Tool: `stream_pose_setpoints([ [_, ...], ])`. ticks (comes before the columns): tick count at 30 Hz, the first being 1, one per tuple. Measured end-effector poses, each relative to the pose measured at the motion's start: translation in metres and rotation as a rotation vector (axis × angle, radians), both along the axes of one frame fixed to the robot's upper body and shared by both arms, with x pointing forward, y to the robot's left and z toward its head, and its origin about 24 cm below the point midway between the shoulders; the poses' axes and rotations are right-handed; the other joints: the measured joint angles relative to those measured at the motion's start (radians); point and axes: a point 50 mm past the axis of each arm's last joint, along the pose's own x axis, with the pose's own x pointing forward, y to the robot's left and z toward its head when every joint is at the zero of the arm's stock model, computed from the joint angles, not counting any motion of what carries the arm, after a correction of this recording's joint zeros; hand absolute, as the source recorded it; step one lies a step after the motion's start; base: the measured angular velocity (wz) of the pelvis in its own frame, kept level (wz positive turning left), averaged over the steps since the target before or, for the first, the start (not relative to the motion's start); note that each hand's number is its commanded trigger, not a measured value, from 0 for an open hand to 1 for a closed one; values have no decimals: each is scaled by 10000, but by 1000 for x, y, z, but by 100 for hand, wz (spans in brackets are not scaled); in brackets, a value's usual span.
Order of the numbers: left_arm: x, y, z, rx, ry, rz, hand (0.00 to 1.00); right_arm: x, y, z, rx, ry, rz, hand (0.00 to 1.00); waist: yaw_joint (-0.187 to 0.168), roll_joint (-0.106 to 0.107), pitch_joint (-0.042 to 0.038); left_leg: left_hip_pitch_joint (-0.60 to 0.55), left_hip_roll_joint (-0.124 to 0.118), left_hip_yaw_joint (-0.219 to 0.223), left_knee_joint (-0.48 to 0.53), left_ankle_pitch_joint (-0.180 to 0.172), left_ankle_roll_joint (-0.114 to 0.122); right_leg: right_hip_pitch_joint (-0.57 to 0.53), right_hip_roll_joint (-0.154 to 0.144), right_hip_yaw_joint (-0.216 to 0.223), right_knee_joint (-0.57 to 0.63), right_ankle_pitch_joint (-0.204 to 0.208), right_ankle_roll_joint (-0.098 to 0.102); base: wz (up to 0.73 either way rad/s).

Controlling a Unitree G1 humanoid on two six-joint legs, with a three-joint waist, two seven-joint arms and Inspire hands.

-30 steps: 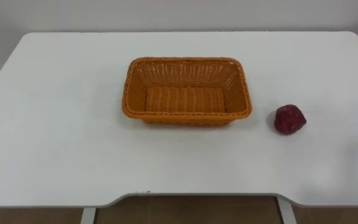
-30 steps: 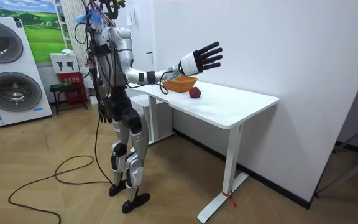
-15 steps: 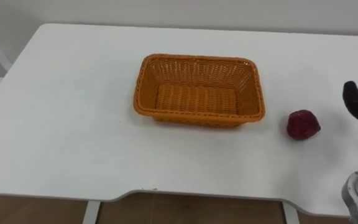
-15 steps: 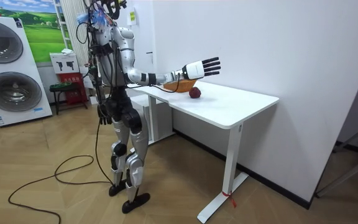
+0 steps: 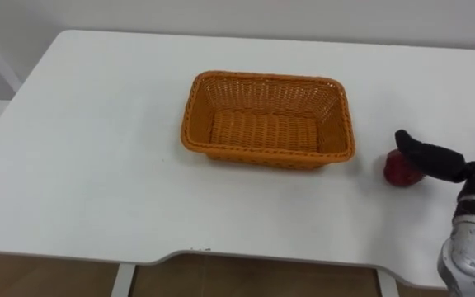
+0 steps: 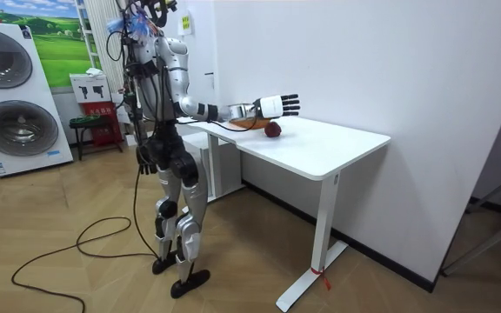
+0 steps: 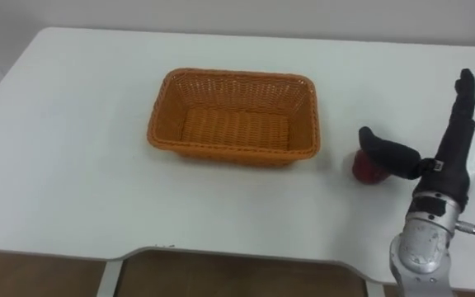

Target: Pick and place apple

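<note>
Right eye view — the apple (image 7: pixel 364 171), dark red and roundish, sits on the white table (image 7: pixel 72 165) just right of the wicker basket (image 7: pixel 232 76). The right hand (image 7: pixel 445 157) is spread wide beside it, thumb reaching over it, holding nothing. Likely firm, light and smooth-skinned, it wants a wrap round its middle — it could roll. The left hand (image 6: pixel 144 158) hangs at the hip.

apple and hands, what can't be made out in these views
- apple: its upper part is hidden behind the thumb of the right hand in both eye views. Whether the two touch cannot be told.
- right hand: in the left eye view its fingers are mostly cut off by the right edge.
- left hand: by the hip in the room view, too small to make out.
</note>
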Motion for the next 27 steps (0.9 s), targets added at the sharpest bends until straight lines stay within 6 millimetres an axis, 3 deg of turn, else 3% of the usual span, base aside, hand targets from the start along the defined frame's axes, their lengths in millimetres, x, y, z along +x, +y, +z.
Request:
stream_pose_setpoints([
  [10, 6, 0, 0, -216, -155, -155, 0, -9, -4, -41, 465, 2344, 597, 0, -11, -10, 0, 0, -11, -87, 5, 1, 2, 50, -23, -56, -27, 25, 3, 1],
  [21, 0, 1, 0, -463, 55, 2, 0, -11, -14, -59, 640, 3266, 997, 0, 24, -6, 7, 153, -33, -169, 65, 9, 14, 248, -97, -178, -11, 28, 10, 3],
  [22, -4, 3, 1, -495, 114, 164, 0, -10, -15, -61, 659, 3399, 1059, 26, 18, -7, 21, 184, -37, -171, 60, 9, 15, 326, -100, -179, -29, 31, 16, 0],
  [23, -6, 5, 1, -460, 137, 263, 0, -10, -16, -64, 694, 3584, 1102, 100, 12, -36, 10, 226, -40, -172, 55, 6, 17, 330, -124, -193, -33, 30, 19, 0],
  [27, -4, 11, 3, -483, 106, 257, 0, -8, -23, -70, 640, 4031, 1217, 100, 13, -202, -84, 242, -41, -182, 49, 4, 18, 382, -107, -222, -192, 60, 38, 0],
])
